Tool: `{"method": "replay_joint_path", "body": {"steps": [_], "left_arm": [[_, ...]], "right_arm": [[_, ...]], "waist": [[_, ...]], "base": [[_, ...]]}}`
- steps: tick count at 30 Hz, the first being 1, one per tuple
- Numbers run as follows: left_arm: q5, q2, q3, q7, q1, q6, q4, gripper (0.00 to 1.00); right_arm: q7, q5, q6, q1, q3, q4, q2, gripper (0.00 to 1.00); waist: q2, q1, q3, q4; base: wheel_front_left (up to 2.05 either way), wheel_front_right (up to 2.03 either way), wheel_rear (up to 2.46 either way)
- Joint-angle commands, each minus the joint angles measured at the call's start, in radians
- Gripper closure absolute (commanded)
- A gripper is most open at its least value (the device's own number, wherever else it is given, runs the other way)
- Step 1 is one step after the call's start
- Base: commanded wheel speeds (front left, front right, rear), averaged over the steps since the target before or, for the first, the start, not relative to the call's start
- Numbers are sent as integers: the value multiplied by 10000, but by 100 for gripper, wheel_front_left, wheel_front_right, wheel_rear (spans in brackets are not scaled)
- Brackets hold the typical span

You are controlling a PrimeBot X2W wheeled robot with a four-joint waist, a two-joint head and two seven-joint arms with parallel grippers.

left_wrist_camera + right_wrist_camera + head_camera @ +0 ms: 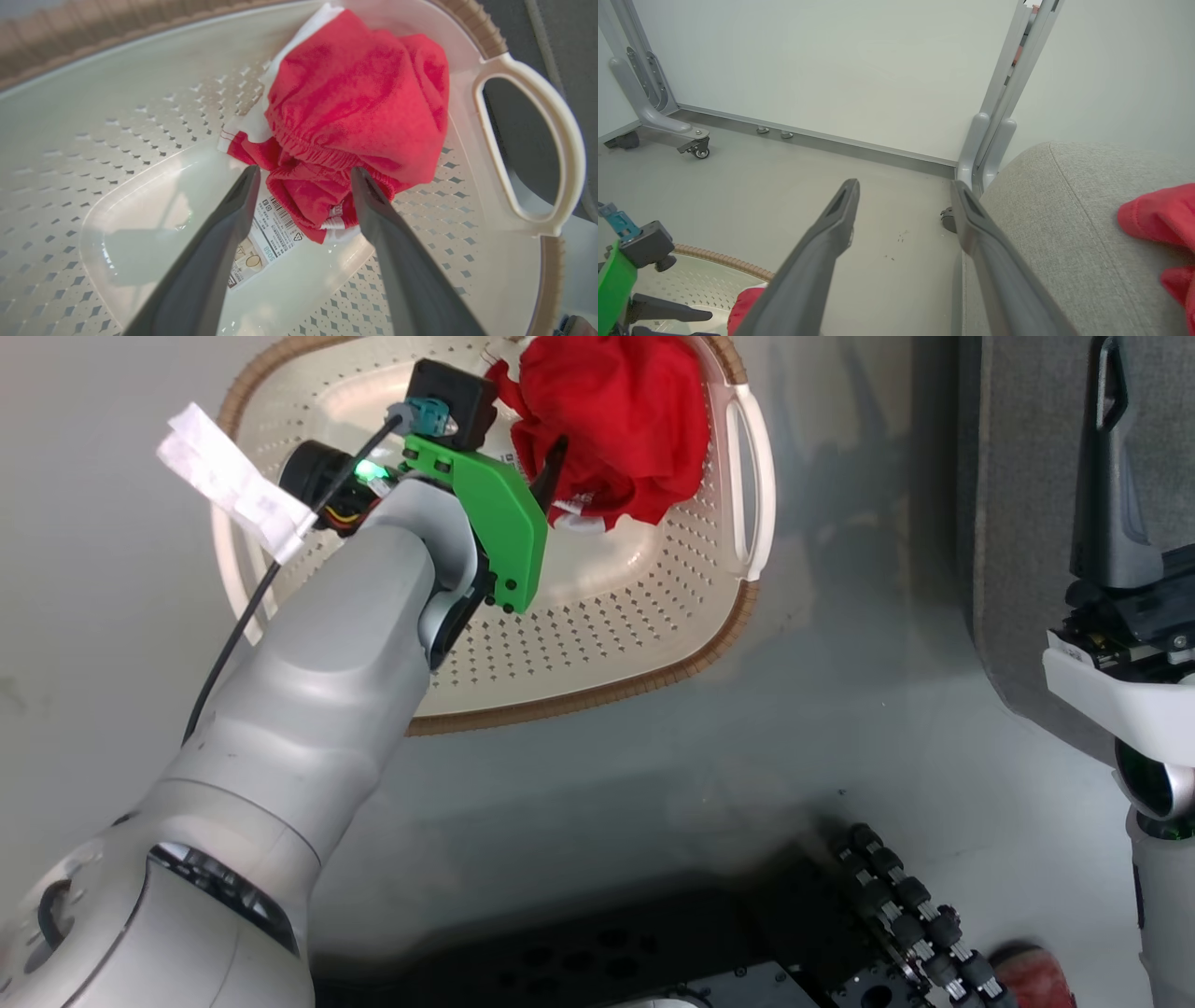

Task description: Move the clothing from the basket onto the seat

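The cream perforated basket [597,616] stands on the floor with one bunched red piece of clothing [607,420] in its far right corner. My left gripper [551,467] reaches down into the basket. In the left wrist view that gripper [306,179] is open, its fingertips [250,186] at the near edge of the red clothing [355,107], whose lower fold lies between them. My right gripper [1111,392] hangs open by the grey seat [1018,523]. In the right wrist view, my right gripper [903,191] holds nothing, and a second red garment [1162,219] lies on the seat [1064,210].
A label sticker [266,238] lies on the basket floor under the clothing. The basket's white handle [560,140] is right of the clothing. Metal frame legs on castors [691,144] stand along the pale wall, and one post [990,135] rises beside the seat. My dark base [840,933] is below.
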Motion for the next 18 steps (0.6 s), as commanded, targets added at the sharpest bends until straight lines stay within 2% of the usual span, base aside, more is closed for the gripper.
{"method": "replay_joint_path", "body": {"steps": [1, 10, 18], "left_arm": [[-184, 58, -86, -58, -309, -73, 110, 0], [-429, 61, -987, -630, -923, -179, 699, 0], [-777, 56, -1795, -1372, -1197, -315, 348, 0]], "right_arm": [[-15, -20, -18, -146, 10, -136, -50, 0], [-15, -1, -18, 113, 98, -476, -194, 0], [-15, -30, -18, 259, 68, -478, -316, 0]], "waist": [[0, -2, 379, -265], [0, -2, 591, -447], [0, -2, 638, -396]], "base": [[0, 0, 0], [0, 0, 0], [0, 0, 0]]}}
